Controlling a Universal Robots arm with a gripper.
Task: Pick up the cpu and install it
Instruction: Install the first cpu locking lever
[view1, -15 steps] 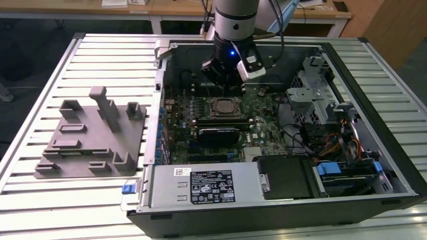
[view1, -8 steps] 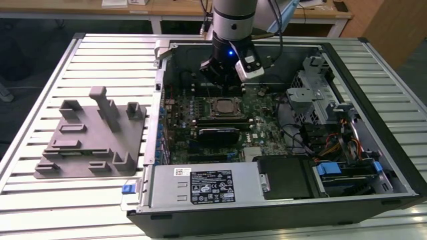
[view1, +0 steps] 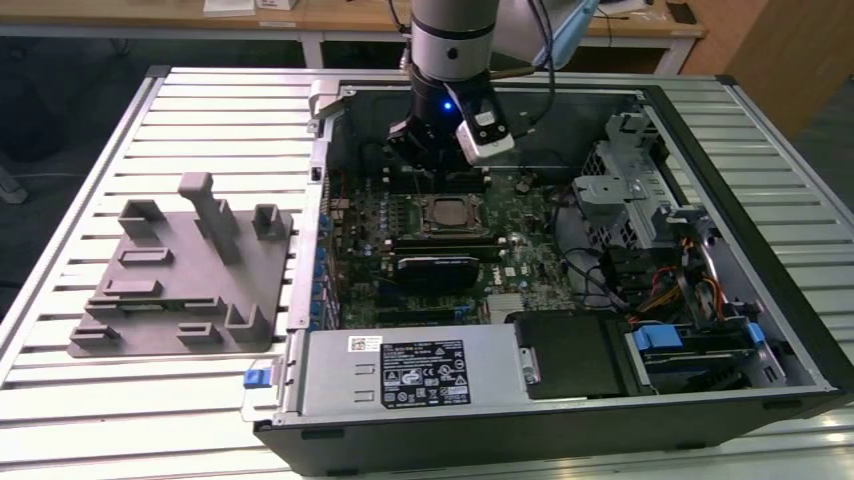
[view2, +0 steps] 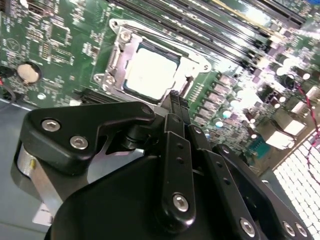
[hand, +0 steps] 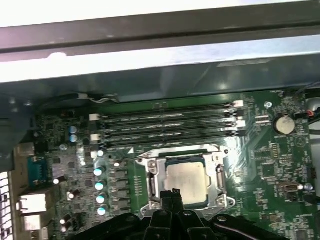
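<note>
Near the gripper (hand: 172, 192), jaws together and empty, the square silvery-white cpu (hand: 186, 179) lies in its socket (hand: 220, 176)

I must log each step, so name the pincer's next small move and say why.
Probably lift the pincer straight up. The cpu already lies flat inside its socket in both wrist views, and the pincer is shut on nothing, its tips near the cpu's edge.

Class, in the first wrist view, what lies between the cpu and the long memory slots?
The socket's metal frame and a narrow strip of green motherboard lie between the cpu and the memory slots, seen in the first wrist view.
</note>
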